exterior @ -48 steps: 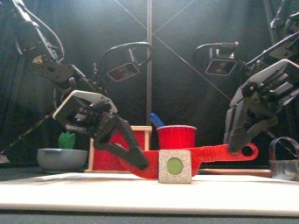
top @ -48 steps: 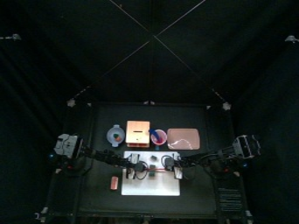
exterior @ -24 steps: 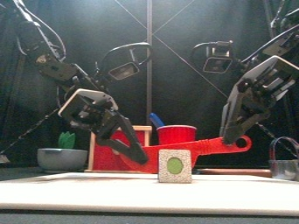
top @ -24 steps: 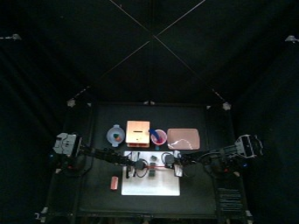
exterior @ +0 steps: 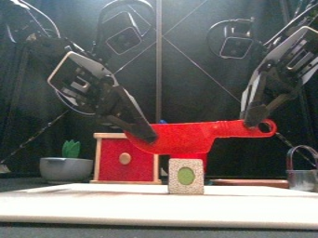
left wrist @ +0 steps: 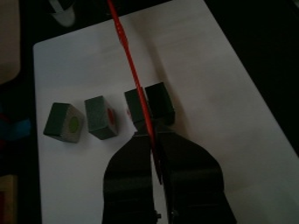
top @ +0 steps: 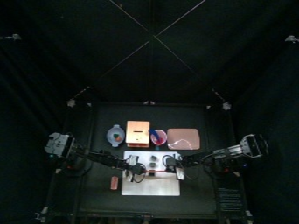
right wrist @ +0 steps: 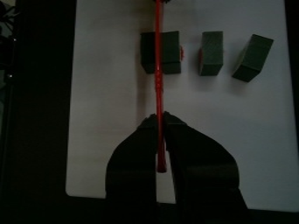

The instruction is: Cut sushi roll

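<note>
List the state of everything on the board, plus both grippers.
white board: lying flat, carrying the roll.
sushi roll: cut into four pieces, side by side, two of them close together.
red knife: held at both ends, raised just above the pieces, not touching them.
left gripper: shut on the red knife.
right gripper: shut on the red knife.

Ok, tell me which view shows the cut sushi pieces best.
The right wrist view: all four sushi pieces lie on the white board, two of them close together. The left wrist view shows them too, darker. The front view shows one; the top view shows them too small.
</note>
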Robot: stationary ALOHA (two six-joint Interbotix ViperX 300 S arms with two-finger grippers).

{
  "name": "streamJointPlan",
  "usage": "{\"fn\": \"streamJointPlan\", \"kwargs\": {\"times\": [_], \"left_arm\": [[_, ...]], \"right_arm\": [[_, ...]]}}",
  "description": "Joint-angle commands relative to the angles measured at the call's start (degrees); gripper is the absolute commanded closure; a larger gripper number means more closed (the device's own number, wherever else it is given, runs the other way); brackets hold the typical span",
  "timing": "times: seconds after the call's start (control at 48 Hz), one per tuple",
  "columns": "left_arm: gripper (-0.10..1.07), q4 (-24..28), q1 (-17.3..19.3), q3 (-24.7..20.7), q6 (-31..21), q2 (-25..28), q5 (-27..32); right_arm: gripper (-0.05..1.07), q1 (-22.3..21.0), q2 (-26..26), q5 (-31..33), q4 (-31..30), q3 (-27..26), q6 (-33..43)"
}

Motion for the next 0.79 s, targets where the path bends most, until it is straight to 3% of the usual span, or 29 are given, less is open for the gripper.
{"fn": "streamJointPlan", "kwargs": {"times": [0.0, 0.417, 0.771], "left_arm": [[0.69, -0.09, -2.2, 0.97, 0.26, 0.53, 0.88], [0.69, -0.35, -2.2, 0.97, 0.26, 3.87, 0.88], [0.69, -0.62, -3.6, -0.53, 0.18, 7.91, 3.87]], "right_arm": [[0.64, 0.18, -0.44, 0.97, 0.0, 0.35, -0.09], [0.64, 0.35, 2.46, 0.79, 0.26, 0.26, 0.0], [0.64, 1.76, 8.35, 0.79, 1.76, 0.18, -0.09]]}}
